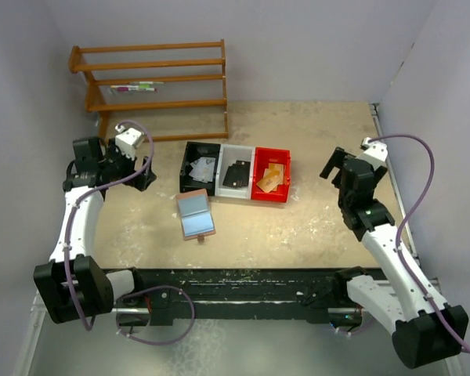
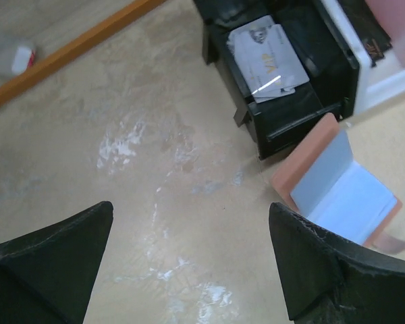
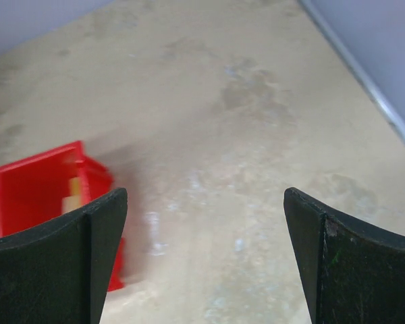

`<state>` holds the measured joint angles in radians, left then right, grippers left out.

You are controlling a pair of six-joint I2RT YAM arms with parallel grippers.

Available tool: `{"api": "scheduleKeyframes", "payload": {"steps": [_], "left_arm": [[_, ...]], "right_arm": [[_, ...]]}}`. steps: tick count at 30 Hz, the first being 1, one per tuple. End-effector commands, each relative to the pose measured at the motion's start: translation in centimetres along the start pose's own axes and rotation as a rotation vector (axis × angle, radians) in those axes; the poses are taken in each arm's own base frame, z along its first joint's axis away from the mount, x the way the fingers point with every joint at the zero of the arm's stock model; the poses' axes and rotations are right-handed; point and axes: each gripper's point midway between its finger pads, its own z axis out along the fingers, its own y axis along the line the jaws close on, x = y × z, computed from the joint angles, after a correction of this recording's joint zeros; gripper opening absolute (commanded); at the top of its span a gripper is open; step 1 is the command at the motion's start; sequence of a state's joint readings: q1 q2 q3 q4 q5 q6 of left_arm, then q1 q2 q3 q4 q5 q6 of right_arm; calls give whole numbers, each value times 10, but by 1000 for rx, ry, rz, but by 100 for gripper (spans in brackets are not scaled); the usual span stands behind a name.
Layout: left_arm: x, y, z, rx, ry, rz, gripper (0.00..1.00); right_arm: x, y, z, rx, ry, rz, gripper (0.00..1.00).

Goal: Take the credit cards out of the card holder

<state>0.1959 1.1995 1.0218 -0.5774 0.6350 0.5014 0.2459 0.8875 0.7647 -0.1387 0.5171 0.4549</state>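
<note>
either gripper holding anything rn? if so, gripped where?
Nothing held. The left gripper and right gripper are both open and empty. The card holder lies open on the table, clear of both.

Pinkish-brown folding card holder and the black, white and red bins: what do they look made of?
Pinkish-brown folding card holder: probably leather or faux leather. The outer cover is matte, the lining is smooth and pale blue, and the edges are soft and rounded. Black bin, white bin, red bin: apparently rigid moulded plastic, with uniform colour, thin straight walls and a slight sheen.
</note>
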Motion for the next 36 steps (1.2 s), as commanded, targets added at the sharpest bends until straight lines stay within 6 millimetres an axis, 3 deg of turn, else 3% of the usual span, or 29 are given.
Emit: {"api": "scheduleKeyframes", "payload": {"steps": [1, 5, 9, 12, 16, 18, 21, 26, 29, 36], "left_arm": [[-1, 25, 15, -150, -118, -252, 99], [28, 27, 23, -204, -87, -316, 99], [64, 20, 27, -267, -101, -306, 99], [76, 14, 24, -313, -173, -280, 99], [82, 1, 17, -329, -260, -249, 99], [91, -7, 17, -329, -284, -231, 99], [93, -13, 14, -330, -319, -202, 99], [99, -2, 2, -445, -336, -247, 99], [99, -4, -4, -470, -366, -240, 99], [108, -9, -16, -530, -440, -230, 99]], "right_arm": [[-7, -43, 1, 194, -89, -137, 100], [3, -64, -7, 253, -113, -151, 100], [10, -88, -24, 304, -216, -43, 100], [5, -103, -41, 310, -323, 58, 100], [5, -114, -50, 339, -370, 121, 100], [5, -111, -50, 297, -393, 83, 100], [10, -87, -47, 117, -412, -79, 100], [22, -72, -44, 15, -407, -56, 100], [33, -57, -36, -57, -346, -142, 100], [52, -68, -21, 25, -295, -158, 100]]}}
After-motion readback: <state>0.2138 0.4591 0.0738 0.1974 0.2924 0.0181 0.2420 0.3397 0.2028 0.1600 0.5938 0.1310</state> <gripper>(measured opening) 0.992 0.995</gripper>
